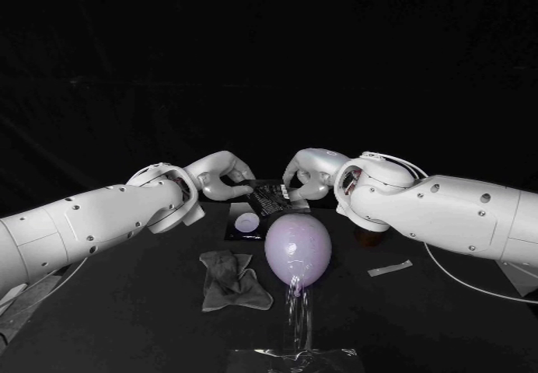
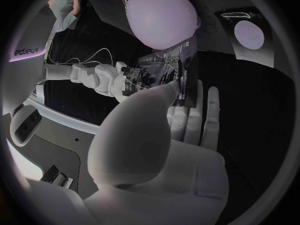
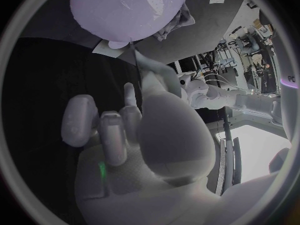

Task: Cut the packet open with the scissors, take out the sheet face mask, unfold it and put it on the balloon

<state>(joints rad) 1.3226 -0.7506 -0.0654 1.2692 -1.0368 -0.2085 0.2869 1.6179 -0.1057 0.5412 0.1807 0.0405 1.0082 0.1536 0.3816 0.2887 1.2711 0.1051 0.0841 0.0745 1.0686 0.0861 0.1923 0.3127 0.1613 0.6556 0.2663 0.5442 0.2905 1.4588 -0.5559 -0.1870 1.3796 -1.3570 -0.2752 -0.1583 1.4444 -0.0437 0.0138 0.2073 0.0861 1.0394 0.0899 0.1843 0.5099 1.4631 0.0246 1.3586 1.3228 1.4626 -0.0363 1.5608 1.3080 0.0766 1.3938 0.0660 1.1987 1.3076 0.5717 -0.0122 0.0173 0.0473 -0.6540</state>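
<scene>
Behind the balloon [image 1: 297, 249], left hand [image 1: 221, 180] and right hand [image 1: 305, 180] grip the packet [image 1: 269, 200].

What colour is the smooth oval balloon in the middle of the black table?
Pale lilac and glossy; the oval balloon shows best in the head view.

We find the balloon [image 1: 298, 250] on its clear stand [image 1: 297, 326] blocking the middle of the desk [image 1: 448, 326]. Just left of it, a crumpled grey cloth [image 1: 232, 281] and a dark card [image 1: 246, 221] above it crowd that lane. Above the balloon, the left hand [image 1: 218, 179] and right hand [image 1: 305, 175] hold the packet [image 1: 269, 199], closing the gap. A small strip [image 1: 390, 268] lies at right. Bare desk spreads lower left and lower right.
</scene>
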